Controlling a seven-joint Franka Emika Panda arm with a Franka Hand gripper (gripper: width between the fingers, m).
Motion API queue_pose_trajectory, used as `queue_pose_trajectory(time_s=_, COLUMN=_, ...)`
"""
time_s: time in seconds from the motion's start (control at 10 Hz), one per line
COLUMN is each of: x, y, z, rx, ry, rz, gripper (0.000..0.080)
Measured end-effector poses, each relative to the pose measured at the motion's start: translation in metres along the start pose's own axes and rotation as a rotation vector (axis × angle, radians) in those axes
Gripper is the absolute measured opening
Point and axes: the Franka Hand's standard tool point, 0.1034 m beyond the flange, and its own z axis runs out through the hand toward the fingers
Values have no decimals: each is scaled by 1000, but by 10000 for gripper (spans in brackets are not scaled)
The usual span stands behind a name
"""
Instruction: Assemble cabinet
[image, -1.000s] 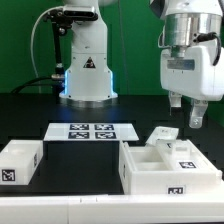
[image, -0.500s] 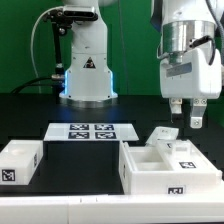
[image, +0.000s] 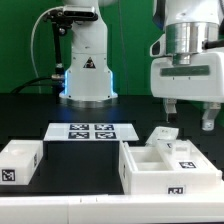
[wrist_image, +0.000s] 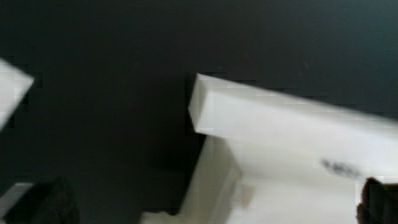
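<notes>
Black matte tabletop (image: 30, 110) fills the work area, backed by a green wall; the arm's white base (image: 86, 60) stands at the rear with a blue glow at its foot.

1. Cabinet (image: 148, 178): a large white hollow box with its open side up. It rests on the tabletop at the front, toward the exterior view's right. An inner divider splits the cavity into compartments. One square black-and-white tag sits on the front face and another on the flat top panel covering the right part. The tags carry block patterns only, with no legible text.
2. Small white part (image: 163, 134): lies tilted just behind the cabinet's rear wall. Whether the two touch cannot be determined.
3. Gripper (image: 188, 115): hangs above and behind the cabinet, clear of every part. Its two fingers (image: 170, 107) are spread wide with nothing between them. In the wrist view the dark fingers (wrist_image: 45, 200) appear at opposite edges, with a blurred white corner of the cabinet (wrist_image: 285, 125) below them.
4. Marker board (image: 92, 131): lies flat mid-table, toward the exterior view's left of the cabinet, and carries four square tags.
5. White block (image: 20, 160): sits at the front, far toward the exterior view's left and well apart from the cabinet, with one tag on its front face.
6. Base label: a black triangular symbol on the white housing; its contents are too small to read.
</notes>
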Motion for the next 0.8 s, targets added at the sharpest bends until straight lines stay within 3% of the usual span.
queue_pose_trajectory(time_s=0.3, x=-4, y=2, z=2, rx=7, ry=6, rz=-430, gripper=796)
queue_pose_trajectory(time_s=0.8, x=-3, y=9, z=3, rx=-8, ry=-37, rz=-762, gripper=796)
